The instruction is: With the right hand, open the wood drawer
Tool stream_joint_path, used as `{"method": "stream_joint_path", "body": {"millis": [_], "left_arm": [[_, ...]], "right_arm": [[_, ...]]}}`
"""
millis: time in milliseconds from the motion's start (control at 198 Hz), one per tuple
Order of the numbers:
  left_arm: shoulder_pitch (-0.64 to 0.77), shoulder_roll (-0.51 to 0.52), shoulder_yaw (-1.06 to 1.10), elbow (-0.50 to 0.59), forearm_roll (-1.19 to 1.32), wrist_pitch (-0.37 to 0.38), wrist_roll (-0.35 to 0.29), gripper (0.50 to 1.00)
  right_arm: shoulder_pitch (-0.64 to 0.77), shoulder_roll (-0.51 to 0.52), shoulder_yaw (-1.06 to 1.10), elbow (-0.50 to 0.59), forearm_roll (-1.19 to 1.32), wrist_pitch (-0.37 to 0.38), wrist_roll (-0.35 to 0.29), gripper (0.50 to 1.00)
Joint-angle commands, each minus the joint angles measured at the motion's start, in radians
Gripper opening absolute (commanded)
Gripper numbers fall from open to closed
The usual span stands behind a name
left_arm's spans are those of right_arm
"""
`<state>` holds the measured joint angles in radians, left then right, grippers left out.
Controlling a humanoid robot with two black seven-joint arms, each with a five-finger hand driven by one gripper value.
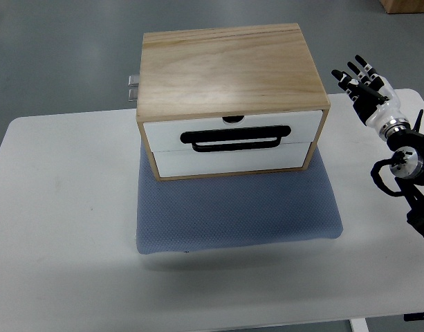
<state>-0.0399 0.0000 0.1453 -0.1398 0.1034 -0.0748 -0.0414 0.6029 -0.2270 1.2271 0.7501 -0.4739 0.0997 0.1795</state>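
Right hand (364,86): white palm shell, black jointed fingers (355,70) with pale tips. Silver ring at the wrist (390,124). Forearm (413,169) at 4 o'clock of the hand is black, with a round silver joint cap and looped black cables.

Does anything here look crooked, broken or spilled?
Nothing looks broken or spilled. The wooden drawer box sits slightly turned on the blue-grey mat, its drawers shut, the black handle intact. The right hand hangs off to the side, fingers spread, touching nothing.
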Motion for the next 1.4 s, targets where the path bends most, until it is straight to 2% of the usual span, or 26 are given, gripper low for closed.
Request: {"method": "stream_joint_path", "body": {"millis": [0, 1397], "left_arm": [[0.0, 0.0, 0.0, 0.0, 0.001, 0.001, 0.0, 1.0], [0.0, 0.0, -0.001, 0.002, -0.001, 0.001, 0.0, 1.0]], "right_arm": [[0.0, 0.001, 0.0, 0.0, 0.0, 0.0, 0.0, 0.954], [0.0, -0.002, 0.011, -0.003, 0.023, 0.029, -0.011, 0.954]]}}
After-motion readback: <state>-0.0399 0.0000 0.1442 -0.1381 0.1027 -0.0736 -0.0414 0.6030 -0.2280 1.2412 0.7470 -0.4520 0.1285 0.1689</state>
